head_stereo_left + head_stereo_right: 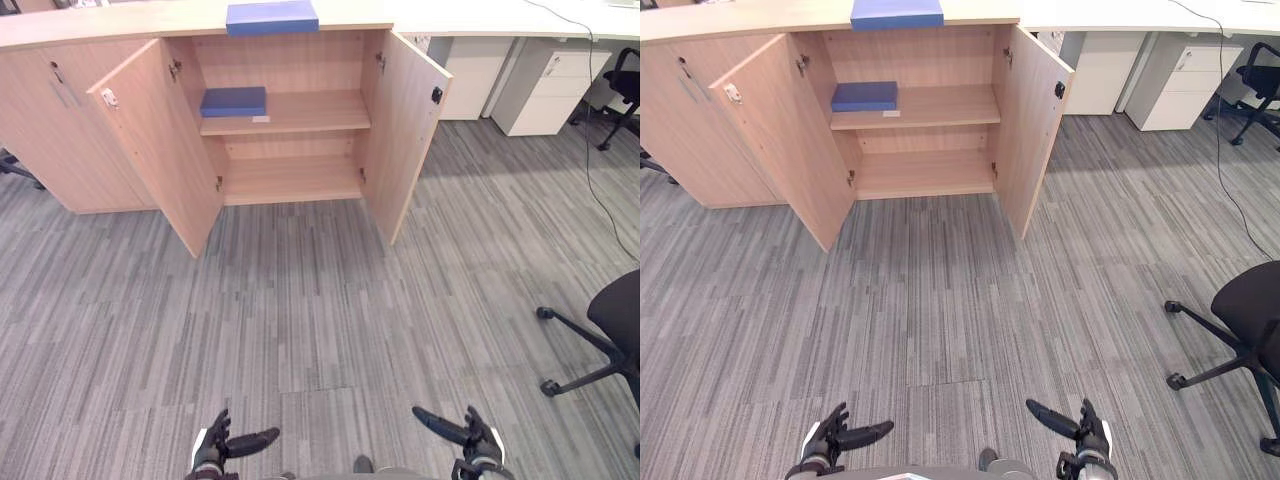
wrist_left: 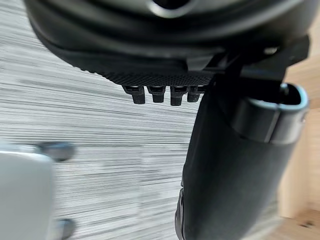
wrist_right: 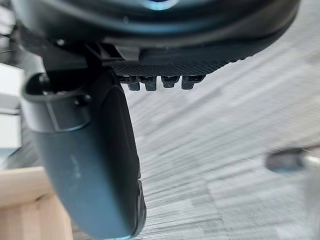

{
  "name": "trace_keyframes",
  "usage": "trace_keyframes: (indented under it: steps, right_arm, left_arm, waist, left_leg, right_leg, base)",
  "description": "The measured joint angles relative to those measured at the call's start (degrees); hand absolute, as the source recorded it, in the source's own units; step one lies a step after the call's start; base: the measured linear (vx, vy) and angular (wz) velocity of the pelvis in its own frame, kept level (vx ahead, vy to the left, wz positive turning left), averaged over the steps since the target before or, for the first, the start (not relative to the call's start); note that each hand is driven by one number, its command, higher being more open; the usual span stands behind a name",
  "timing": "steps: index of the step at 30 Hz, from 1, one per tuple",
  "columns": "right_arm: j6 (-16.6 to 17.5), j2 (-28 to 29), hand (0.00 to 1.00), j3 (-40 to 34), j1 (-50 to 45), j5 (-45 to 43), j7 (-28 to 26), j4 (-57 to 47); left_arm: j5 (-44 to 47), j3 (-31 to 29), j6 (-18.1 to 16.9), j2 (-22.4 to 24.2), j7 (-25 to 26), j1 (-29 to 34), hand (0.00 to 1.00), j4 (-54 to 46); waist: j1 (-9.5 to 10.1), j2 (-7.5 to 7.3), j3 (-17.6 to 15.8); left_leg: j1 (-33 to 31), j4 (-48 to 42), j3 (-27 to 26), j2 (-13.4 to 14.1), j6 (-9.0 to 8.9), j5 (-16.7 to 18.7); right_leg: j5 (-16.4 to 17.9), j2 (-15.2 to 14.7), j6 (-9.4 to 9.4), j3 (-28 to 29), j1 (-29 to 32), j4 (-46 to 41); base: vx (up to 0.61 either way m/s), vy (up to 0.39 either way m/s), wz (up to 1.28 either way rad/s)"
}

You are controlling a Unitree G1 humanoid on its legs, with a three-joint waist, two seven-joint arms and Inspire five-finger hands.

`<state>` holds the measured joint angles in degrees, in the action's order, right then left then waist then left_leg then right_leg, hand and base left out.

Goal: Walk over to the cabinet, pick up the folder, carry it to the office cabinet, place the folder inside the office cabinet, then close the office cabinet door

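Inside cabinet (doors open), upper shelf: blue folder.

A grey striped carpet floor lies open between the near edge and the light wooden cabinet at the far side. The cabinet's left door and right door stand swung out toward the near side and flank the opening, so the way in runs between them. Inside, a flat blue folder takes the left part of the upper shelf; the shelf's right part and the lower compartment are bare. A second blue folder lies on the wooden bench top above the opening, open to reach from the near side. A black wheeled office chair stands at the near right, well apart from the doors.
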<state>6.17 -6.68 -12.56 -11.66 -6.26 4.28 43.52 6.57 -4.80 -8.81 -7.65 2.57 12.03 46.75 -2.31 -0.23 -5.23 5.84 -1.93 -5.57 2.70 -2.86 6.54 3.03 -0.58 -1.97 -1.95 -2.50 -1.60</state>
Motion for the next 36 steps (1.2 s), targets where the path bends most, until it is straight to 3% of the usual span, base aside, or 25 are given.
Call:
trace_keyframes:
  steps: [13,19,20,22,23,24,25,26,28,30,31,32,33,34,35,36]
  right_arm:
    - [0.22,-0.70,1.00,0.05,0.48,4.31,-0.99,-2.14]
    - [-0.12,-3.05,1.00,0.67,5.00,4.29,-0.68,-2.14]
    - [-0.37,-3.27,1.00,0.69,5.56,4.28,-0.65,-2.13]
    - [-0.54,-3.76,1.00,0.68,5.85,4.22,-0.48,-2.10]
    - [-0.70,-3.83,1.00,0.75,5.82,4.21,-0.47,-2.11]
    - [-0.90,-3.80,1.00,1.18,5.89,4.17,-0.44,-2.13]
    - [-0.97,-3.80,1.00,1.75,5.88,4.15,-0.44,-2.09]
    - [-1.09,-3.79,1.00,2.38,5.53,4.15,-0.65,-2.09]
    - [-1.14,-3.94,1.00,3.26,5.58,4.12,-0.63,-2.09]
    - [-1.14,-4.94,1.00,4.13,5.96,4.06,-0.61,-2.11]
    - [-1.15,-5.23,1.00,4.16,6.15,3.99,-0.58,-2.12]
    - [-1.14,-5.38,1.00,4.19,5.80,3.97,-0.56,-2.14]
    - [-1.14,-5.48,1.00,4.16,5.17,3.96,-0.50,-2.18]
    - [-1.39,-6.08,1.00,3.92,6.73,3.97,-0.36,-2.15]
    - [-1.37,-5.82,1.00,3.33,6.89,3.92,-0.11,-3.07]
    - [-1.37,-5.86,1.00,3.11,6.83,3.93,-0.12,-3.32]
  left_arm:
    - [-0.86,-2.92,-0.30,-0.19,0.01,1.60,1.00,-6.31]
    - [0.51,-4.93,-0.28,0.94,0.16,1.92,1.00,-7.35]
    - [0.82,-4.92,-0.27,1.22,0.17,2.33,1.00,-8.30]
    - [1.47,-4.86,-0.25,1.80,0.15,2.79,1.00,-10.04]
    - [1.53,-4.84,-0.25,1.85,0.16,2.78,1.00,-10.31]
    - [1.56,-4.75,-0.24,1.73,0.28,2.69,1.00,-10.52]
    - [1.62,-4.61,-0.23,1.42,0.39,2.25,1.00,-10.70]
    - [1.77,-4.00,-0.07,0.54,0.99,1.50,1.00,-10.71]
    - [1.87,-3.83,-0.07,-0.43,1.57,-0.01,1.00,-10.65]
    - [2.52,-3.81,-0.18,-0.48,2.20,-2.62,1.00,-10.40]
    - [2.75,-3.81,-0.29,-0.54,2.36,-3.76,1.00,-10.28]
    - [2.96,-3.77,-0.36,-0.50,2.41,-4.26,1.00,-10.18]
    - [2.94,-3.70,-0.37,-0.38,2.38,-4.27,1.00,-10.13]
    - [2.92,-3.60,-0.40,0.42,2.30,-5.06,1.00,-9.82]
    - [2.89,-2.80,-0.38,0.46,2.03,-5.86,1.00,-9.48]
    - [2.86,-2.17,-0.40,0.77,1.89,-5.86,1.00,-9.50]
  waist:
    - [-0.13,0.52,-2.18]
    - [0.22,1.90,-3.93]
    - [0.42,2.09,-4.12]
    - [0.76,2.28,-4.67]
    - [0.61,2.16,-5.15]
    - [0.17,2.44,-5.84]
    - [-0.18,2.58,-6.53]
    - [-0.38,2.64,-7.64]
    - [-0.76,3.07,-8.35]
    - [-1.84,4.69,-9.86]
    - [-2.39,5.04,-10.83]
    - [-3.22,4.71,-10.96]
    - [-3.86,4.71,-10.91]
    - [-3.42,6.67,-11.48]
    - [-3.57,6.39,-11.61]
    - [-3.68,6.19,-11.61]
  left_leg:
    - [0.24,-0.61,-1.04,-0.93,-0.90,1.03]
    - [-5.05,-6.41,-4.94,-0.37,1.74,5.65]
    - [-5.80,-7.52,-5.22,-0.31,2.12,6.51]
    - [-7.01,-10.36,-5.76,-0.78,2.67,9.24]
    - [-6.34,-10.63,-5.65,-1.47,3.49,10.60]
    - [-5.09,-10.61,-5.07,-1.62,4.67,11.29]
    - [-4.06,-10.60,-4.61,-1.69,4.93,11.33]
    - [-1.91,-10.28,-4.33,-1.43,4.88,11.69]
    - [0.16,-8.69,-3.02,-0.89,4.66,12.04]
    - [2.48,-6.17,-0.81,1.36,4.54,11.99]
    - [4.21,-5.05,0.34,2.44,4.29,11.94]
    - [6.14,-4.18,1.26,2.84,2.01,12.22]
    - [7.04,-4.05,2.08,3.22,1.09,12.66]
    - [7.02,-5.05,2.08,5.53,-0.97,12.26]
    - [6.75,-7.46,2.96,5.11,-4.38,9.83]
    - [6.38,-10.62,3.29,5.02,-5.54,7.30]
  right_leg:
    - [-0.05,-1.09,-0.13,-0.76,-1.36,1.60]
    - [0.23,-0.80,-0.85,2.27,3.23,0.38]
    - [1.05,-0.84,-1.30,2.63,4.28,-1.06]
    - [6.45,-1.65,-2.60,3.11,8.98,-11.09]
    - [8.97,-2.64,-3.19,1.74,12.58,-19.90]
    - [9.29,-3.52,-3.37,-0.15,16.96,-31.05]
    - [10.54,-3.59,-3.45,-1.46,18.98,-35.35]
    - [12.54,-3.78,-1.86,-3.22,21.00,-37.55]
    - [13.09,-3.62,-0.53,-6.25,24.84,-35.39]
    - [10.73,-1.79,0.28,-9.21,28.08,-28.02]
    - [5.86,-0.95,0.32,-9.58,29.42,-20.56]
    - [-4.05,-0.96,0.57,-9.29,29.18,-13.27]
    - [-10.94,-1.12,1.74,-9.38,28.16,-12.19]
    - [-8.32,0.21,4.53,-10.32,29.05,-16.33]
    - [-3.49,-0.81,4.67,-10.88,29.64,-21.51]
    - [-1.03,-1.51,4.61,-11.28,28.47,-23.46]
  base:
    - [0.04,0.012,0.00]
    - [-0.02,0.004,-0.28]
    - [0.01,0.055,-0.21]
    - [0.04,0.066,-0.16]
    - [0.08,0.067,0.01]
    - [0.12,0.065,0.09]
    - [0.20,0.049,0.20]
    - [0.22,0.023,0.18]
    - [0.34,-0.012,0.39]
    - [0.51,-0.103,0.68]
    - [0.61,-0.163,0.76]
    - [0.56,-0.161,0.80]
    - [0.56,-0.174,0.49]
    - [0.53,-0.190,0.33]
    - [0.62,-0.252,0.27]
    - [0.53,-0.236,0.40]
